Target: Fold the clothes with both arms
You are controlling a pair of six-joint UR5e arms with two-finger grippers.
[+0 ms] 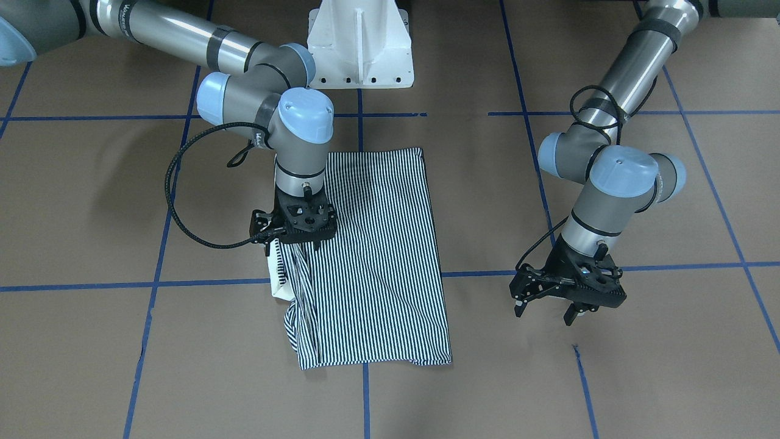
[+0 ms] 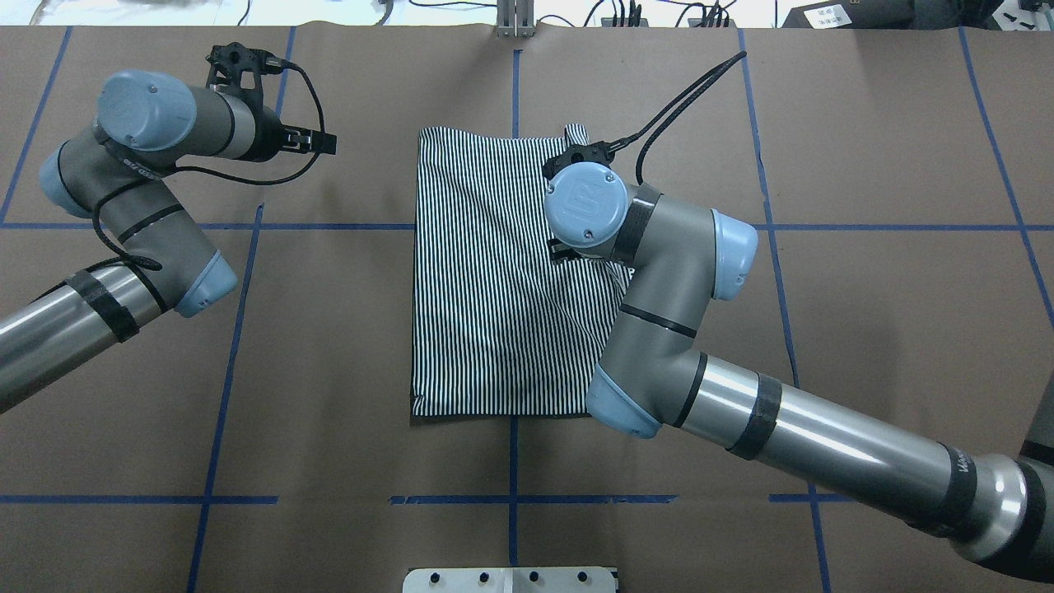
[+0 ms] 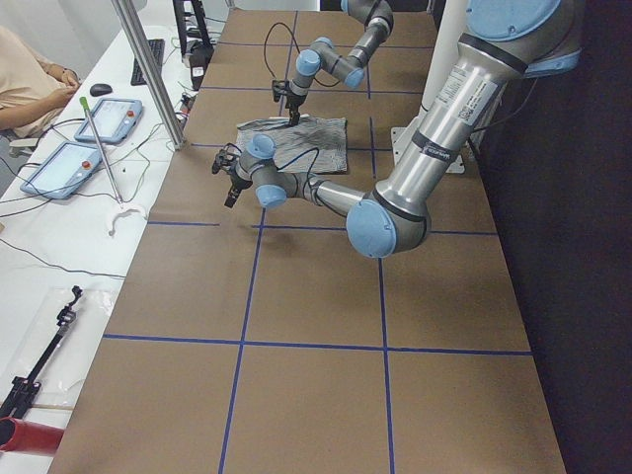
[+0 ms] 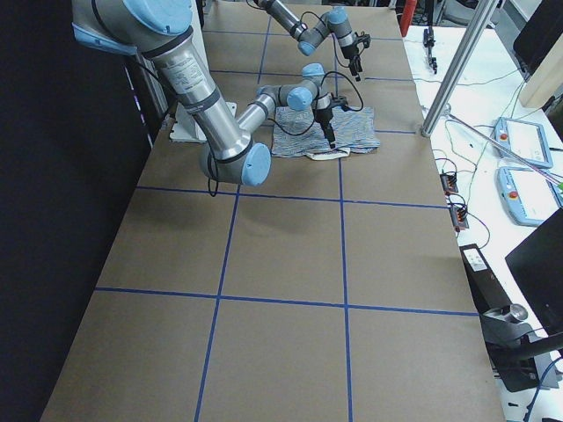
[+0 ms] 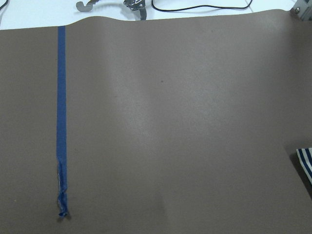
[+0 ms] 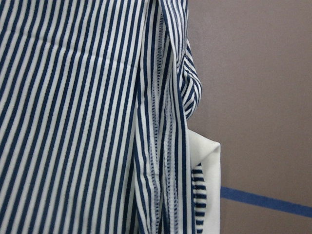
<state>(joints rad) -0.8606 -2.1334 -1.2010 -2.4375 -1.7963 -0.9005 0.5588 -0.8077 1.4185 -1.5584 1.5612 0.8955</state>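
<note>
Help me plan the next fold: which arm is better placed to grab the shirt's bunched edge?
Right. The right gripper is over the bunched edge of the shirt beside the white collar; the left gripper hangs open above bare table, away from it.

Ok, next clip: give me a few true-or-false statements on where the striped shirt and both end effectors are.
1. The navy-and-white striped polo shirt lies folded in a rough rectangle on the brown table. True.
2. The black two-finger left end effector grips the shirt. False: it hangs open over bare table, apart from the shirt.
3. The black right end effector is at the shirt's edge beside the plain white collar. True.
4. The collar is fully hidden. False: a piece sticks out at that edge.
5. A blue tape line runs under the shirt. True.
</note>
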